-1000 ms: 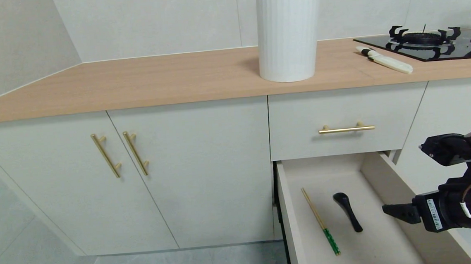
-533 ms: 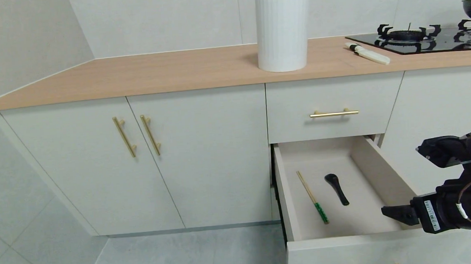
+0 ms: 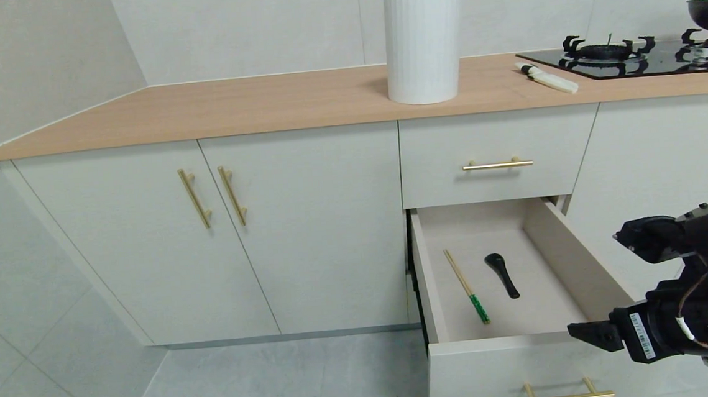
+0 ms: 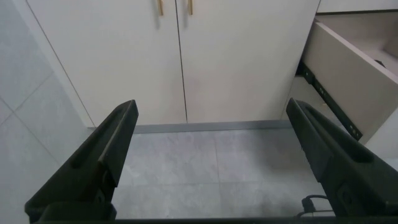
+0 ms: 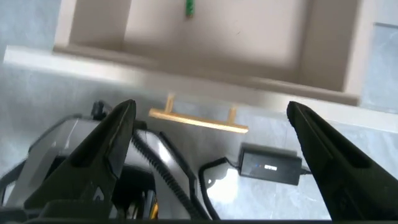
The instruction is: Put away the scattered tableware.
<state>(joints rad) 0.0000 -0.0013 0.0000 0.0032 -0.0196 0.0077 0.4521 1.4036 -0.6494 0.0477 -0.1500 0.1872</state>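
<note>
where r gripper (image 3: 595,282) hangs, drawer front's (image 3: 497,369) partly hidden.

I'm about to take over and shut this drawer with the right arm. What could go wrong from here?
1. The open right gripper sits close to the drawer at its front right corner; a careless swing towards the gold handle could clip the drawer front.
2. The chopsticks and black spoon lie loose on the drawer floor; a hard shove may slide them.
3. A knife lies on the counter; shutting now would probably leave it out.
</note>
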